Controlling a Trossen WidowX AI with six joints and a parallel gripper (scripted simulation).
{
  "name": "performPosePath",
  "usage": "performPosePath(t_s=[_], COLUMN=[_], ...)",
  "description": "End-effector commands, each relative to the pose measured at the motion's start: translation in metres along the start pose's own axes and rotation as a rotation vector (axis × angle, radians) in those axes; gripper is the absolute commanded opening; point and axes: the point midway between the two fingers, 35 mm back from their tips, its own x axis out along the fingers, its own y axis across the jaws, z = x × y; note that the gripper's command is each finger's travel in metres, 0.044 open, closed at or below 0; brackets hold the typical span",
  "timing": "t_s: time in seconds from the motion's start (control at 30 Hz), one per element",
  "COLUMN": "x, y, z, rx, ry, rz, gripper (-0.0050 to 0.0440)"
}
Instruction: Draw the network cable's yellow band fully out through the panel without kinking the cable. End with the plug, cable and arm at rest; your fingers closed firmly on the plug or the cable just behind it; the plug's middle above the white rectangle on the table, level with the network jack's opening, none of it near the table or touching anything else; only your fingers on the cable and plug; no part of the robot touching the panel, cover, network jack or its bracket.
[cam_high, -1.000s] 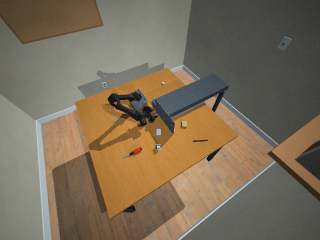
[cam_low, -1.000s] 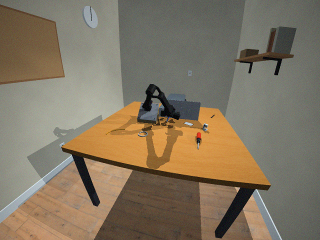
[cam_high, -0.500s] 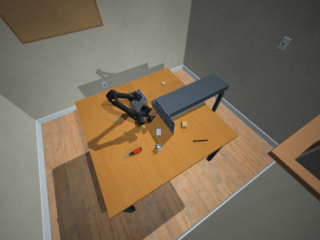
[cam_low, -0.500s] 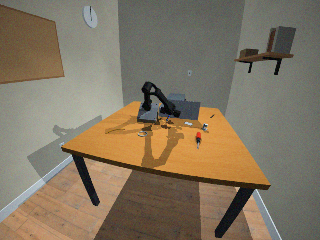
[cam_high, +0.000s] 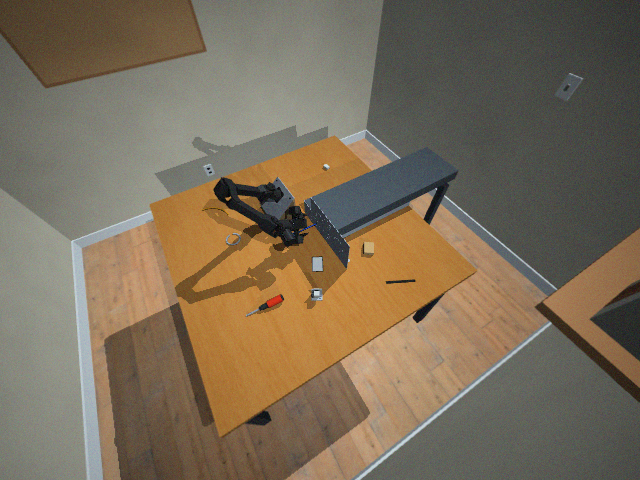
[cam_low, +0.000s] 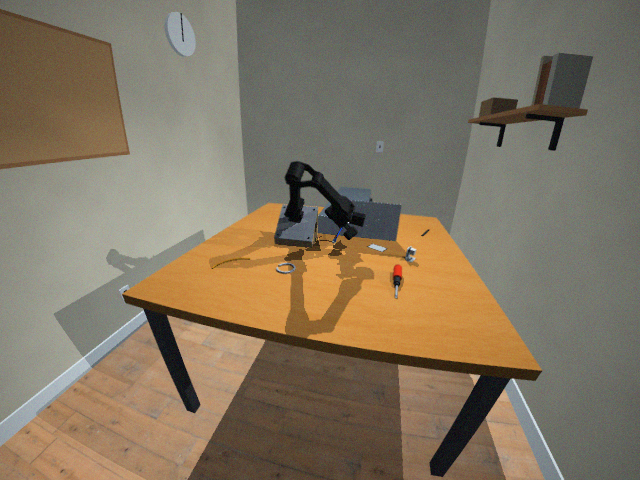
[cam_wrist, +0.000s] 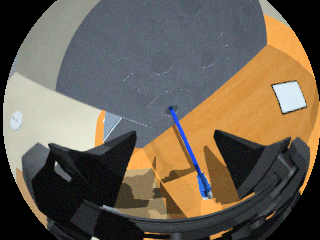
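Note:
A blue network cable (cam_wrist: 186, 144) (cam_high: 308, 226) (cam_low: 337, 236) comes out of a hole in the grey panel (cam_wrist: 167, 40) (cam_high: 330, 235) (cam_low: 379, 222) and slopes down to its plug (cam_wrist: 207, 191). My gripper (cam_wrist: 176, 134) (cam_high: 298, 233) (cam_low: 345, 230) is open in front of the panel. Its two fingers stand wide on either side of the cable and touch nothing. No yellow band shows on the cable. The white rectangle (cam_wrist: 291, 96) (cam_high: 317, 264) (cam_low: 376, 248) lies on the table to the right. The network jack (cam_high: 316, 294) (cam_low: 410, 253) on its bracket stands further along the table.
A long grey cover (cam_high: 382, 188) runs behind the panel. A red-handled screwdriver (cam_high: 269, 303) (cam_low: 397, 276), a pale ring (cam_high: 233, 238) (cam_low: 285, 267), a small wooden block (cam_high: 368, 248), a black pen (cam_high: 400, 281) and a thin yellow strip (cam_low: 227, 262) lie on the table.

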Motion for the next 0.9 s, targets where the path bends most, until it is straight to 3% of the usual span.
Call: performPosePath(t_s=[0.0, 0.2, 0.67, 0.73, 0.87], x=[-0.0061, -0.007, -0.0112, -0.0112, -0.0132], y=[-0.0015, 0.0001, 0.0061, 0.0061, 0.008], z=[0.004, 0.0047, 0.0062, 0.0062, 0.0066], rx=[0.176, 0.391, 0.955, 0.955, 1.151], ry=[0.045, 0.081, 0.169, 0.169, 0.166], rz=[-0.044, -0.078, -0.279, -0.279, -0.375], gripper=[0.044, 0.044, 0.044, 0.044, 0.044])
